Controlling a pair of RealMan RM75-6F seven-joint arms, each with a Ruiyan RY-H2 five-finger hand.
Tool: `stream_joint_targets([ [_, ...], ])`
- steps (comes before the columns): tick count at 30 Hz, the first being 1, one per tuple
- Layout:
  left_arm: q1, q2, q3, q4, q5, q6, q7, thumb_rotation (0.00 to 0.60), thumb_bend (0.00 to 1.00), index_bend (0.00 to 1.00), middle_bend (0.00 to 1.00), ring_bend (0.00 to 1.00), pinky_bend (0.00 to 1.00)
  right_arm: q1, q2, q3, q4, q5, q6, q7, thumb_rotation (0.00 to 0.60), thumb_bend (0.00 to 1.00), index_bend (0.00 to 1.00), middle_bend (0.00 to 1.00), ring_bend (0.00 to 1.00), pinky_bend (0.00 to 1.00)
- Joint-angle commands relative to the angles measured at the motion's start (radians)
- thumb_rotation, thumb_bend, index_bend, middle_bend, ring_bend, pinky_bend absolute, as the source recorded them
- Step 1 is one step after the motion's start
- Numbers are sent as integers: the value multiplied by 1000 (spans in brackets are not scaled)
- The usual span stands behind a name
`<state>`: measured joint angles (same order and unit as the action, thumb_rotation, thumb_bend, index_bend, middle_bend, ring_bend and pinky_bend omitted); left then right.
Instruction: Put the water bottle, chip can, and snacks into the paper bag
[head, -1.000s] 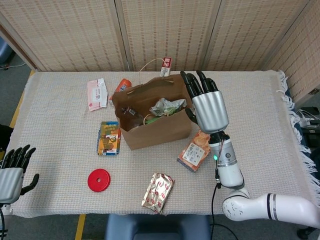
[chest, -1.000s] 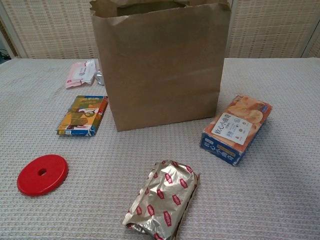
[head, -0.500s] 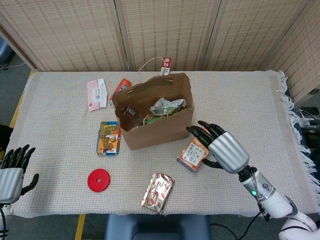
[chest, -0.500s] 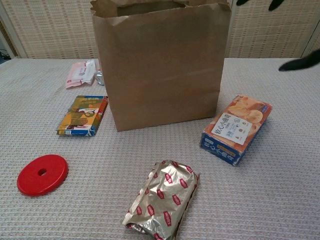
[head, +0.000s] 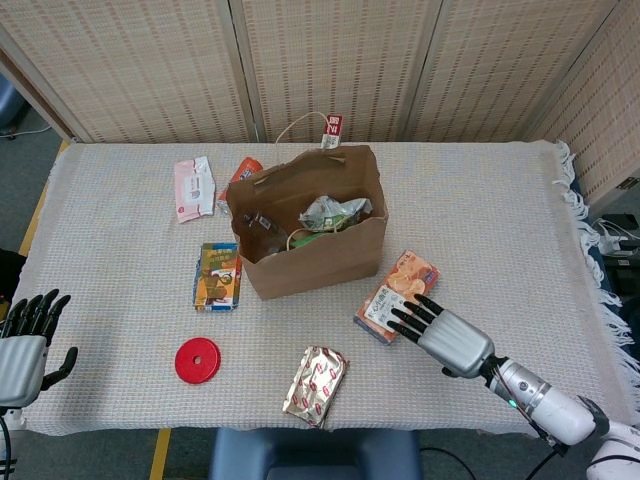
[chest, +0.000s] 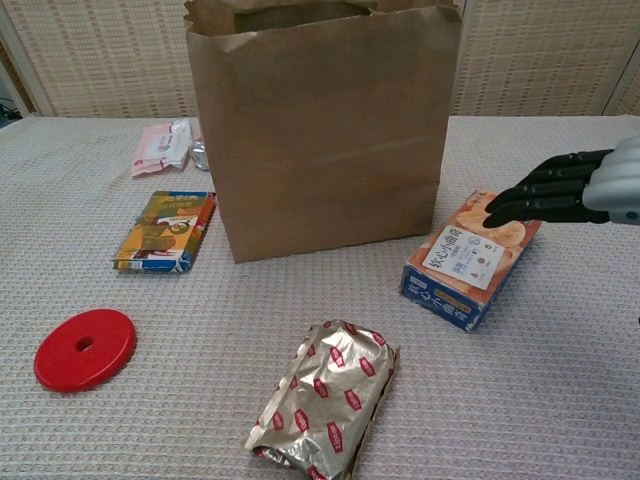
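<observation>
Head view shows my right robot hand has dropped from above the paper bag to hover low over the desk, fingers straight and spread, holding nothing, tips just over the near end of the biscuit box. I judge that box is my next pick. It lies flat at the bag's 4 o'clock, stiff printed card with sharp corners. The brown bag stands open and creased, with crinkly wrappers already inside. A silver foil pack, soft and wrinkled, lies at its 6 o'clock; a flat yellow-orange and blue packet at 9 o'clock. An orange can top peeks behind the bag. My left robot hand idles off the desk's edge, open and empty.
</observation>
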<state>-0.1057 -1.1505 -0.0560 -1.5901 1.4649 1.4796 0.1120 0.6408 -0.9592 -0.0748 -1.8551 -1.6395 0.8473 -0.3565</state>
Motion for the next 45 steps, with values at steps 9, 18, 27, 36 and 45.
stream_joint_targets([
  [9,0,2,1,0,2,-2,-9,600,399,72,0,0,0,78,-182,72,63,274,-137,-292,600,0,0,0,0,6],
  [18,-2,6,2,1,5,-6,-21,600,398,72,0,0,0,115,-291,87,113,425,-101,-433,600,0,0,0,0,0],
  [27,-3,8,3,2,7,-8,-27,600,398,73,0,0,0,153,-372,87,169,555,-69,-511,600,0,0,0,0,0],
  [36,-3,9,3,3,8,-8,-32,600,398,75,0,0,0,207,-436,78,202,691,-35,-592,600,0,0,0,0,0],
  [45,-3,10,4,3,8,-9,-34,600,400,74,0,0,0,253,-459,43,194,796,-6,-656,600,0,0,0,0,0],
])
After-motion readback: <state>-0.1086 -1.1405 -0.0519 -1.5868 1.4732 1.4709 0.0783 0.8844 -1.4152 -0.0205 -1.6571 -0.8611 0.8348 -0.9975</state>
